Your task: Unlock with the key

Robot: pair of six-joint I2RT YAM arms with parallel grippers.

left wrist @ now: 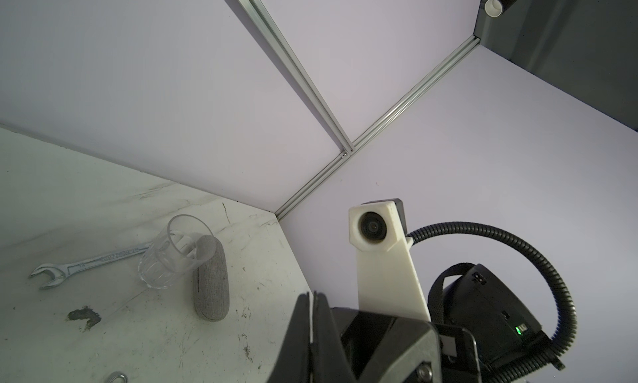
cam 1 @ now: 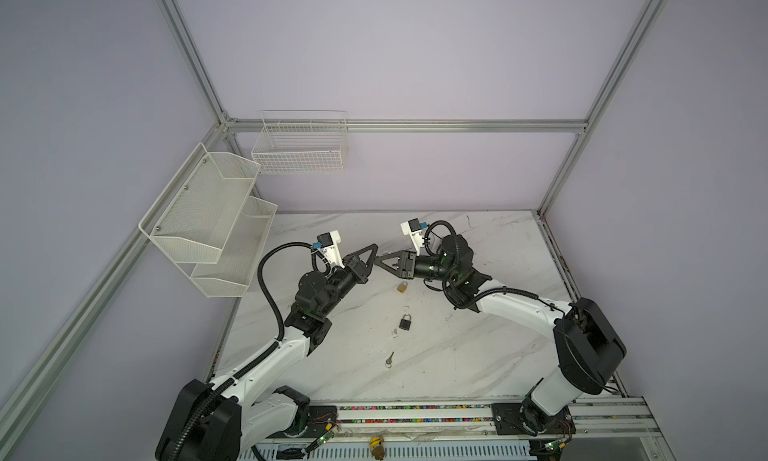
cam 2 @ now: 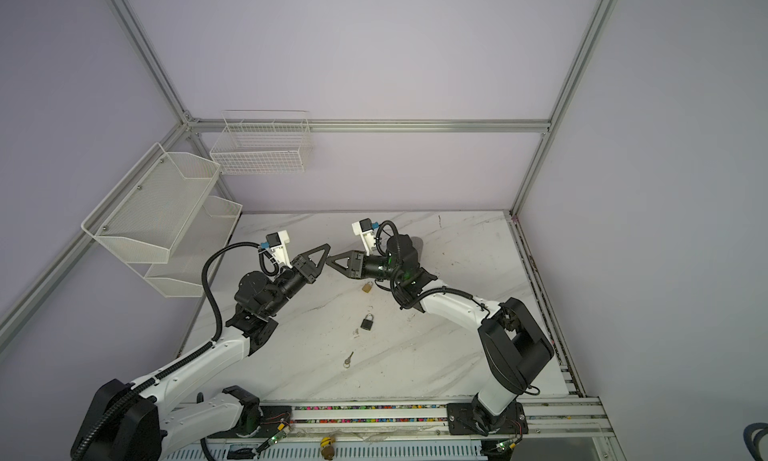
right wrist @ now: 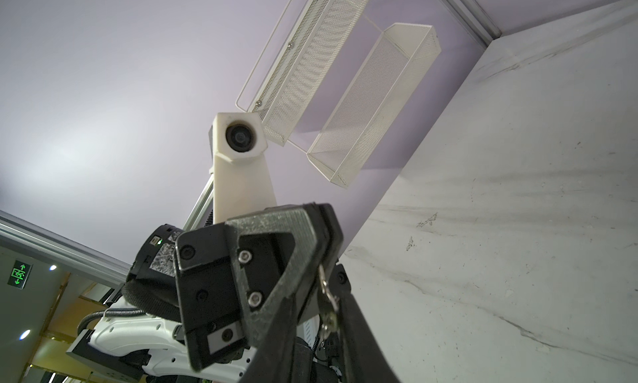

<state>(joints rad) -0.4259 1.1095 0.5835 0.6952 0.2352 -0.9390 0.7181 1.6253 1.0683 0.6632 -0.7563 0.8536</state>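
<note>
Tbl (cam 1: 478,355) right open; brass lock (cam 1: 402,287), blk lock (cam 1: 406,322) mid.

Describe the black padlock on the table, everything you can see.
The black padlock lies flat on the marble table. It has a squarish dark body and a thin silvery shackle at its far end. The shackle looks closed, but it is too small to be sure. The lock sits between the brass padlock farther back and a loose key nearer the front. Nothing touches it.

1. The only sign I can make out is a green exit sign (right wrist: 20,274) with a figure and arrows, on a wall outside the cell.
2. The wrench (left wrist: 103,259) has stamped lettering on its shank, too blurred to read.
3. The sticker (right wrist: 162,260) on an arm's wrist housing is illegible.
</note>
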